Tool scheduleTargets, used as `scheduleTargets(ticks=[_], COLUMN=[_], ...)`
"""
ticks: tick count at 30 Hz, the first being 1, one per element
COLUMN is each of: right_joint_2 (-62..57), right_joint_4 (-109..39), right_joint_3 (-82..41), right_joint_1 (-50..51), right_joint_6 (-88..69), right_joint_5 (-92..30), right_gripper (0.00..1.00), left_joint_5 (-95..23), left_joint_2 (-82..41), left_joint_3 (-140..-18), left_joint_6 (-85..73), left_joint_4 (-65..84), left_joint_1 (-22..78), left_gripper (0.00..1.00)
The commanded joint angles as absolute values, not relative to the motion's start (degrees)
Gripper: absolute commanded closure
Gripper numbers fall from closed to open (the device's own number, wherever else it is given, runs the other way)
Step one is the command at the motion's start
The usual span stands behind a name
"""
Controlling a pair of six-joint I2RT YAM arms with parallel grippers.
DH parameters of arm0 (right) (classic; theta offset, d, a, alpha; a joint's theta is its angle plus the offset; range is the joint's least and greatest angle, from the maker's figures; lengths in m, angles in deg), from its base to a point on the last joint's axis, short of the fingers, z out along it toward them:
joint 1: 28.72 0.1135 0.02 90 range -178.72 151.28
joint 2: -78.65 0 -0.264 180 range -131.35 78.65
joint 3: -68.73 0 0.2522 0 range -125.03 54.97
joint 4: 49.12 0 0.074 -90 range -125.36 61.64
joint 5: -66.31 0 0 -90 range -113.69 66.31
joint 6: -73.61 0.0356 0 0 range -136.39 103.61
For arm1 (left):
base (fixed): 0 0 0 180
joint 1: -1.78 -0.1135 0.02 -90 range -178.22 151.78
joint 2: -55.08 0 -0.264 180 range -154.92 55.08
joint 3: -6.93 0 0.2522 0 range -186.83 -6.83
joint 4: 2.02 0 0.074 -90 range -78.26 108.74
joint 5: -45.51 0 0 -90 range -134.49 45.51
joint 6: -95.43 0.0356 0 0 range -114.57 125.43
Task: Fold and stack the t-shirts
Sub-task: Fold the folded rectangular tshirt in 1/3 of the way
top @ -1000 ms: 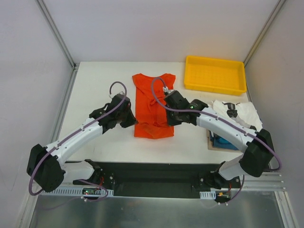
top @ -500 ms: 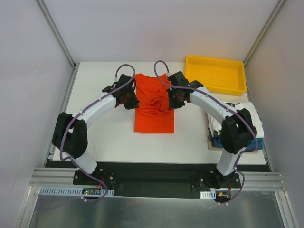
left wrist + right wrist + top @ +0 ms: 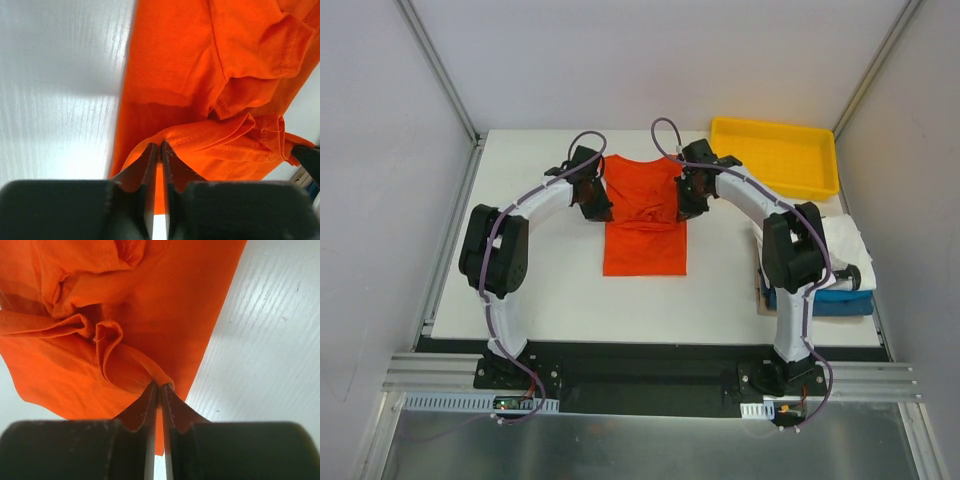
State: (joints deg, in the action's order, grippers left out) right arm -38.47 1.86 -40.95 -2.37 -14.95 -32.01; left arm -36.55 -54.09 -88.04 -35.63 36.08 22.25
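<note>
White and blue t-shirts (image 3: 840,300) lie piled at the right edge of the table (image 3: 540,290). At centre lies the orange t-shirt (image 3: 644,250), its bunched fold pinched by the left gripper (image 3: 160,147) and right gripper (image 3: 160,387), jaws clamped tight on cloth. A yellow tray (image 3: 775,158) sits far right.

The white worktop (image 3: 535,280) carries an orange-red t-shirt (image 3: 644,240) near its middle. The shirt's near half lies flat and smooth, and its middle is bunched into folds. A yellow tray (image 3: 775,186) sits at the far right corner. Along the right edge, rumpled white cloth (image 3: 844,238) lies over folded blue cloth (image 3: 825,303), with a brown board (image 3: 761,298) showing beneath.
</note>
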Motion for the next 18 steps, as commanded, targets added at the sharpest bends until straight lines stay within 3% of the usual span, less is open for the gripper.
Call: scheduleTargets(ticks=[1,2,3,4,5,6,7,13,18], right_joint_2=[-40.7,-40.9,-41.0,-40.5,-39.8,-39.0,-36.3,-23.7,-21.3], right_joint_4=[1.8,1.9,2.3,2.8,3.4,3.4,3.1,-6.3,-11.1], right_joint_3=[-44.9,-45.9,-46.5,-47.2,-47.4,-46.9,-45.9,-30.5,-22.6], right_joint_1=[-3.8,-4.0,-4.1,-4.0,-4.1,-4.1,-3.9,-0.6,4.1], right_joint_6=[-14.7,-15.1,-15.3,-15.7,-16.0,-16.0,-16.0,-15.1,-12.4], right_joint_5=[-34.8,-36.3,-37.0,-37.2,-37.7,-37.8,-37.8,-42.5,-42.8], right_gripper=[0.83,0.66,0.57,0.45,0.01,0.03,0.04,0.04,0.04], left_joint_5=[-34.9,-35.4,-35.5,-35.5,-35.2,-35.1,-35.0,-35.9,-37.0], left_joint_2=[-54.9,-54.5,-54.2,-53.7,-52.3,-51.5,-50.4,-38.7,-25.5], left_joint_3=[-91.3,-91.3,-91.3,-91.2,-90.9,-90.5,-90.2,-80.1,-65.7], left_joint_6=[-33.9,-34.0,-33.9,-33.9,-33.8,-33.6,-33.5,-34.5,-35.8], left_joint_4=[36.4,36.4,36.4,36.6,36.6,36.7,36.6,36.7,36.6], left_joint_1=[21.6,21.6,21.6,21.6,21.6,21.6,21.6,21.6,21.6], left_gripper=[0.71,0.61,0.51,0.29,0.22,0.04,0.01,0.01,0.01])
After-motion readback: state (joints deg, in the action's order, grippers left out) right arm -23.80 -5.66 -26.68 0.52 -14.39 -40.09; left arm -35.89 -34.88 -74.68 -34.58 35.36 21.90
